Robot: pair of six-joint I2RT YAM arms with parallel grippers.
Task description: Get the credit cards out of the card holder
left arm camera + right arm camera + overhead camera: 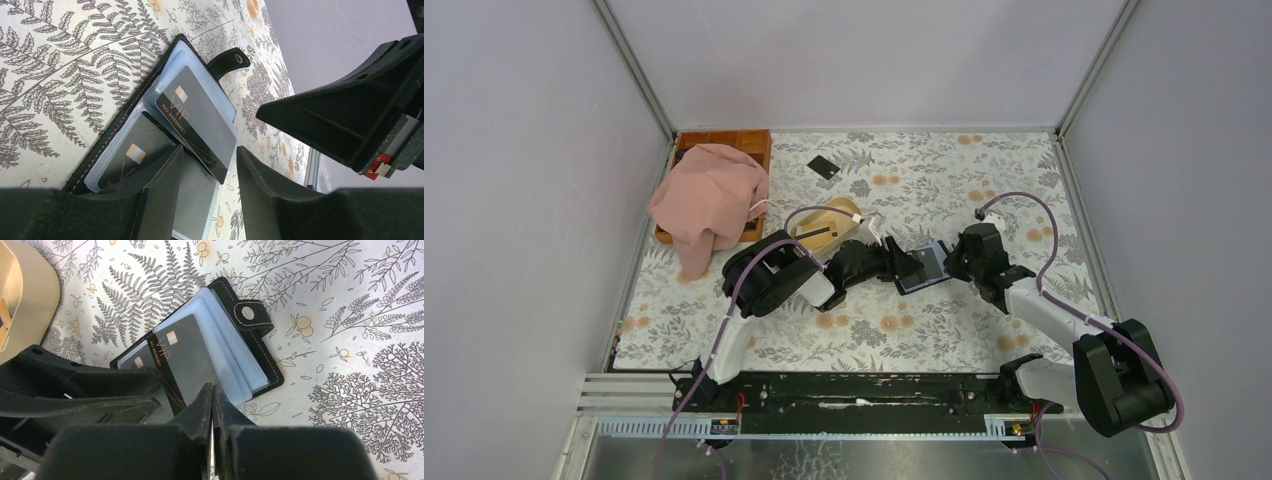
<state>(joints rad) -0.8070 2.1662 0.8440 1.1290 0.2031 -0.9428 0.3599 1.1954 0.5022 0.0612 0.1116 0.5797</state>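
The card holder (pixel 924 275) lies open on the floral table between my two grippers, its blue-grey sleeves up and its snap tab (pixel 247 314) to one side. A black VIP credit card (pixel 197 125) sticks a little way out of a sleeve. A second card (pixel 132 155) sits inside a sleeve. My left gripper (pixel 210 200) is open, and its left finger (pixel 160 190) rests on the sleeves. My right gripper (pixel 213 390) is shut, its tips at the VIP card's (pixel 182 357) edge. No grip on the card shows. Another black card (pixel 824 166) lies at the far side.
A beige oval dish (pixel 834 215) with a dark flat piece in it stands just left of the holder. A pink cloth (pixel 709 200) drapes over a wooden tray (pixel 749 140) at the back left. Grey walls close in the table on three sides.
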